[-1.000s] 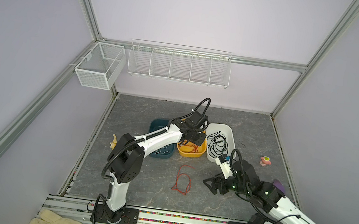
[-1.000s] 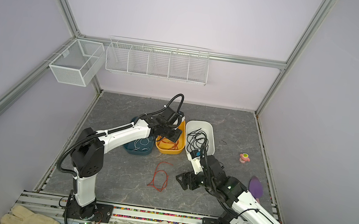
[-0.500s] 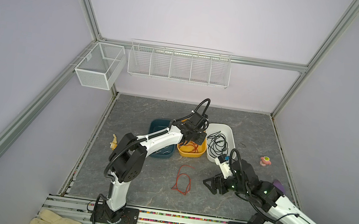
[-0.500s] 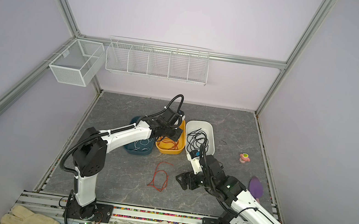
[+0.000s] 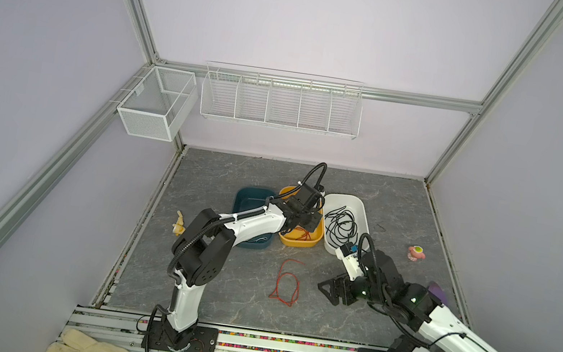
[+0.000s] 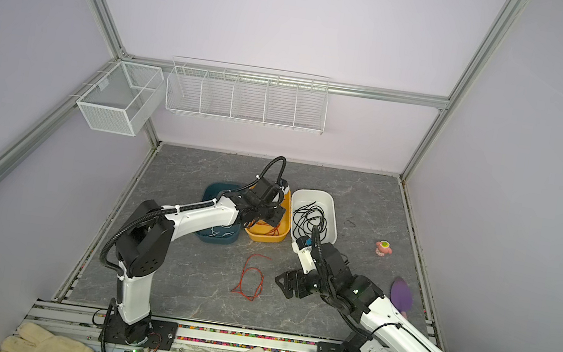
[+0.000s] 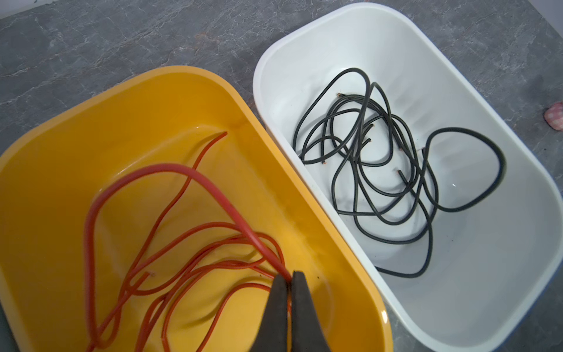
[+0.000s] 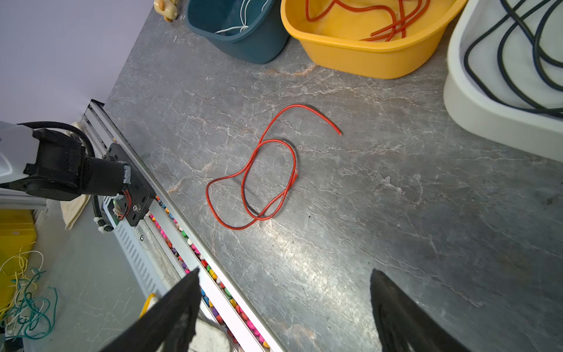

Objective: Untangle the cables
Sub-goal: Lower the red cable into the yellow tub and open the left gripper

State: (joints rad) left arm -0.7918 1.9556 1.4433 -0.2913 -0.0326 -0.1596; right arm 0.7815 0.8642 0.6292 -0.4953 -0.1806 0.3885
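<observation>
1. The table (image 5: 234, 177) is a grey slab with a veined, stone-like surface. Lilac walls hem it on three sides and a metal rail (image 5: 247, 342) runs along the near edge. The far strip behind the bins and the near middle are bare and give the most room.
2. The left arm (image 5: 254, 224), a white shell with a black ribbed hose, stretches low from its base across the teal bin and ends over the yellow bin. The right arm (image 5: 455, 346) is folded low at the near right, with its wrist turned toward the middle.
3. Three smooth plastic bins with rounded corners stand close side by side: the teal bin (image 5: 244, 198), the yellow bin (image 5: 300, 242) and the white bin (image 5: 361, 211).
4. The black cables (image 7: 380, 170) lie in loose, overlapping loops in the white bin.
5. The red-orange cables (image 7: 182, 259) coil in the yellow bin.
6. A thin white cable (image 8: 237, 29) rests in the teal bin.
7. One loose red-orange cable (image 5: 286, 283) lies on the bare slab in a crossed loop, between the yellow bin and the rail and near the right gripper.
8. The left gripper (image 7: 288, 283) has its dark tapered fingers pressed together — clamped on a thicker red-orange strand (image 7: 195, 173) that arches up off the yellow bin's floor.
9. The right gripper (image 8: 285, 274) has its jaws wide apart and holds nothing; it is above bare slab, with the loose cable ahead of it.
</observation>
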